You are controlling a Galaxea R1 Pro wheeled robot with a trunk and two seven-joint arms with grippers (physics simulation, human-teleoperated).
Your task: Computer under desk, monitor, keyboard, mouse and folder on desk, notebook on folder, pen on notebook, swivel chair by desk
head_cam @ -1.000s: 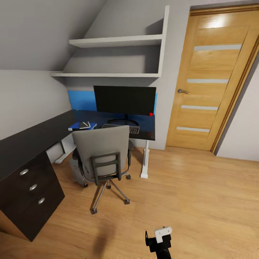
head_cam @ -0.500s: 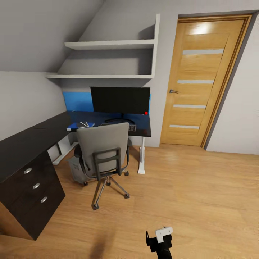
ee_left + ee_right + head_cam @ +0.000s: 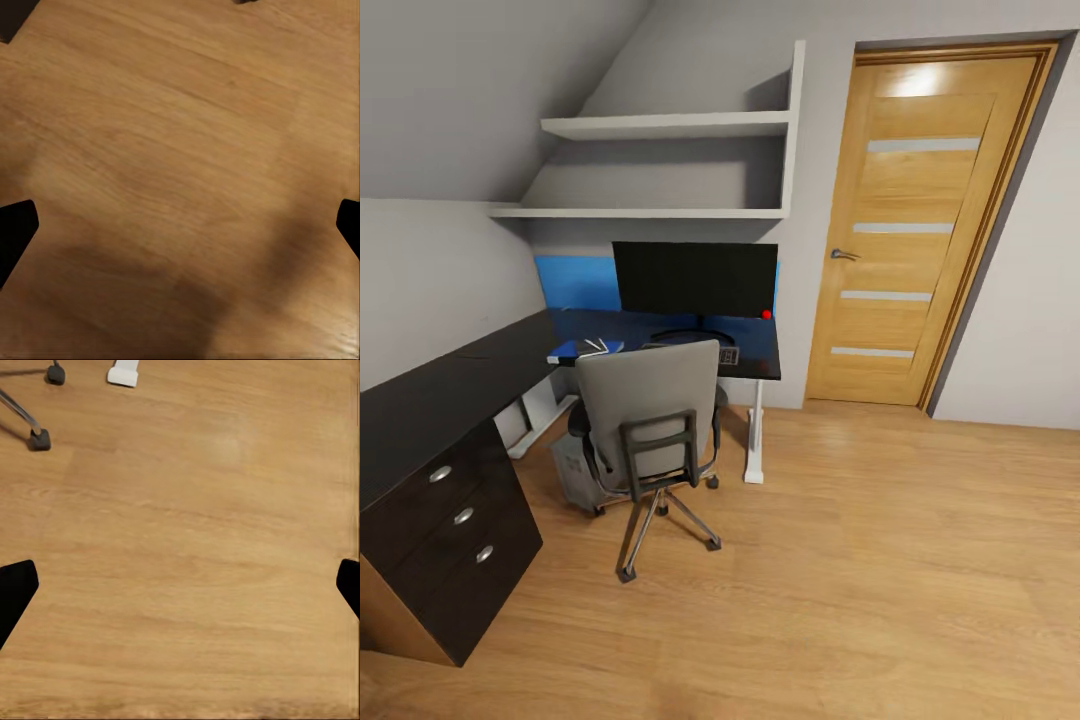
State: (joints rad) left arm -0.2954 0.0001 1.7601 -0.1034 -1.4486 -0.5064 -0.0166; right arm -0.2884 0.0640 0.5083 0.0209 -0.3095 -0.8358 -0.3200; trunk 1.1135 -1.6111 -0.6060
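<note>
Glossy wood floor (image 3: 880,560), dark matt desk (image 3: 510,350) (smooth)

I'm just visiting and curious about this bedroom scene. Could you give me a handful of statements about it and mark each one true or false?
1. The monitor stands on the desk. True.
2. The swivel chair lies tipped over on the floor. False: it stands upright on its wheeled base, its back towards the camera.
3. The wooden door is shut. True.
4. The wall shelves are stacked with books. False: nothing shows on them.
5. The left end effector is shut on a pen. False: its fingertips are spread wide over bare wooden floor, holding nothing.
</note>
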